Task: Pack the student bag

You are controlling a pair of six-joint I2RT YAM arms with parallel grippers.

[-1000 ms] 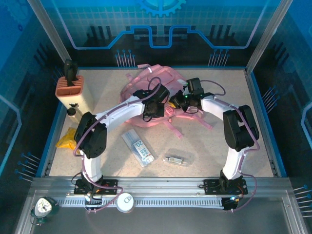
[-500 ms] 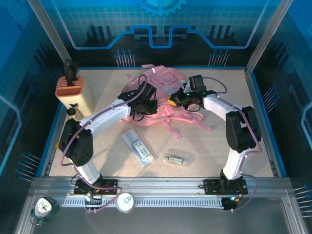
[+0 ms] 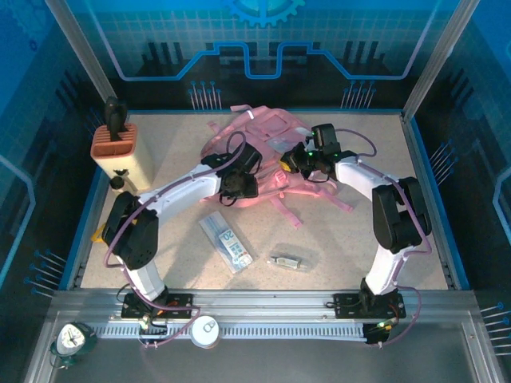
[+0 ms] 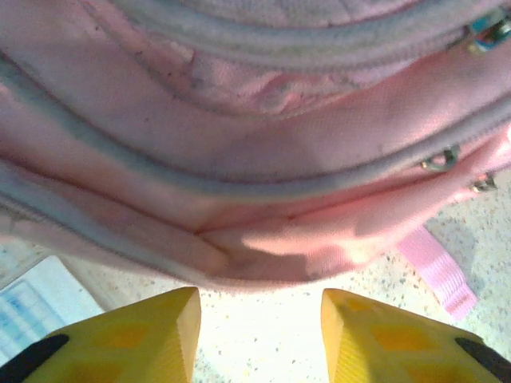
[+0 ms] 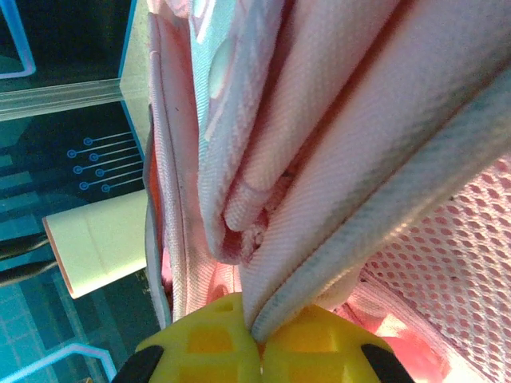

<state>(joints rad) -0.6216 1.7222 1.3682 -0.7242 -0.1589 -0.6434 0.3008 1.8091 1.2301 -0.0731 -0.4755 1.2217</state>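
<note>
Found student bag (image 3: 267, 132) at far middle of table (image 3: 359, 231), long axis far-to-near, top toward back wall, straps (image 3: 289, 214) trailing near-right. Noted left gripper (image 4: 259, 319) spread at bag's near edge, gripping nothing, shut a second ago; right gripper (image 5: 257, 335) pinching trimmed bag fabric. Logged tan holder (image 3: 120, 152) far left, dark tool (image 3: 115, 116) standing inside.

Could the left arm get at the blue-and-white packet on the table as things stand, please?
Probably yes: its fingers stand open and empty at the student bag's near edge, and the packet lies close by on the table with nothing between.
</note>
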